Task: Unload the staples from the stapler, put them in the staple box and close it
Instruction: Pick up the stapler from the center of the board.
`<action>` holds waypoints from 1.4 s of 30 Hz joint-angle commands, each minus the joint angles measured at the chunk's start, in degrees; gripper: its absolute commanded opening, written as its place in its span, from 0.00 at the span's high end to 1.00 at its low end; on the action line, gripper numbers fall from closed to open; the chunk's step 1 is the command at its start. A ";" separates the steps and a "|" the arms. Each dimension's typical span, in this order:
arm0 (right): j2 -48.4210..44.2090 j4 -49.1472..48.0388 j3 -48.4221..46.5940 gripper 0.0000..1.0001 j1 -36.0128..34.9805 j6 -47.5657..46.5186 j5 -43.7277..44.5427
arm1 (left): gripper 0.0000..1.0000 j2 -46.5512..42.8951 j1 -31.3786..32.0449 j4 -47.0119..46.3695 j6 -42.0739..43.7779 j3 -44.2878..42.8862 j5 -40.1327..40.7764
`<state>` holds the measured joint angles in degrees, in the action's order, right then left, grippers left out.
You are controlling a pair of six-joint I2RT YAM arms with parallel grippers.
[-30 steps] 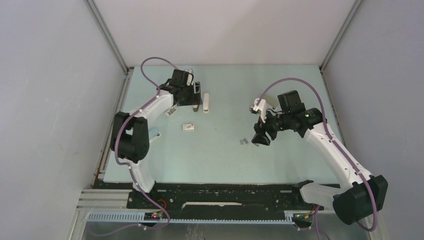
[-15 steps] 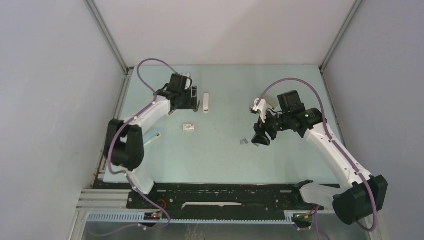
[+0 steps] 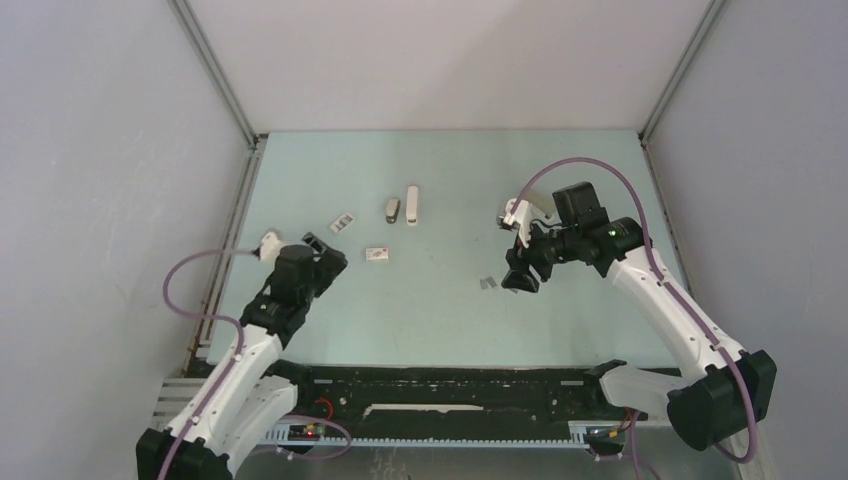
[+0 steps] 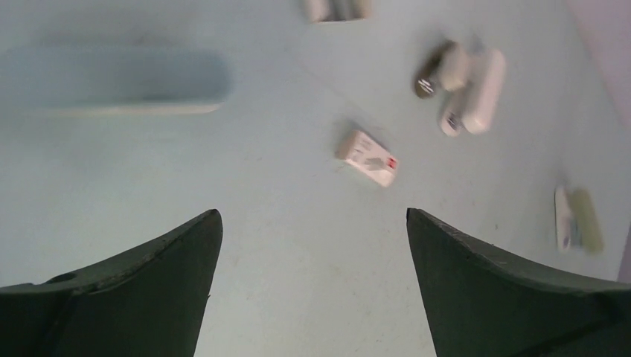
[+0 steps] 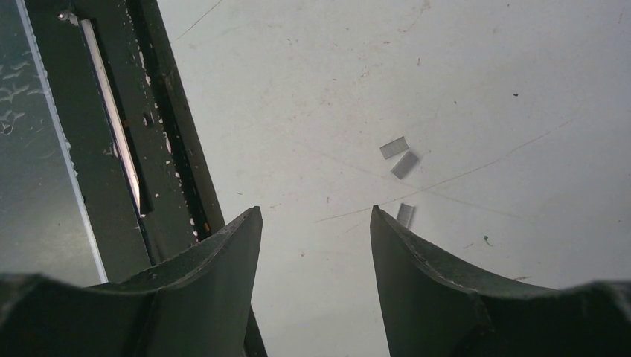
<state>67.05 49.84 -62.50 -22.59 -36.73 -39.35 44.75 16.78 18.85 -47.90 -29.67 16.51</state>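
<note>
The pale grey-beige stapler [image 3: 393,208] lies on the far half of the pale green bench [image 3: 450,330], left of centre. It is just beside a slim white stapler [image 3: 411,205] on its right and well apart from both arms. The staples [image 3: 488,283] lie loose on the bench right of centre, away from the stapler. The right wrist view shows them as three short silvery strips, two close together and a third a little apart, closer to the camera. The right jaws are poised just to the right of the strips, parted a moderate way, with nothing between their dark fingers [image 5: 223,275]. A small white box [image 3: 377,254] sits nearer than the stapler, and a second box [image 3: 343,222] lies to the stapler's left. The left jaws, low over the near left of the bench, gape wide and hold nothing, their fingers [image 4: 149,282] framing bare surface in the left wrist view. That same blurred view takes in a light-blue stapler [image 4: 111,78] lying flat at its upper left.
</note>
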 commanded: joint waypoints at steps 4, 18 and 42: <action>-1.58 -1.59 0.54 0.35 -0.83 0.43 0.01 | 0.00 -1.42 -11.44 13.22 -29.62 2.37 10.37; -0.53 -1.77 0.95 0.35 -1.67 0.08 1.01 | 0.00 25.60 -25.22 6.73 -32.89 -8.25 -4.10; 0.04 -1.86 1.12 0.35 -2.28 -0.18 1.91 | 0.80 27.56 -28.64 -0.39 -23.72 -6.19 -8.83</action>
<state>67.22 49.39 -61.54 -24.47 -36.77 -37.50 76.23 -11.60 20.49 -75.40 -37.10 8.36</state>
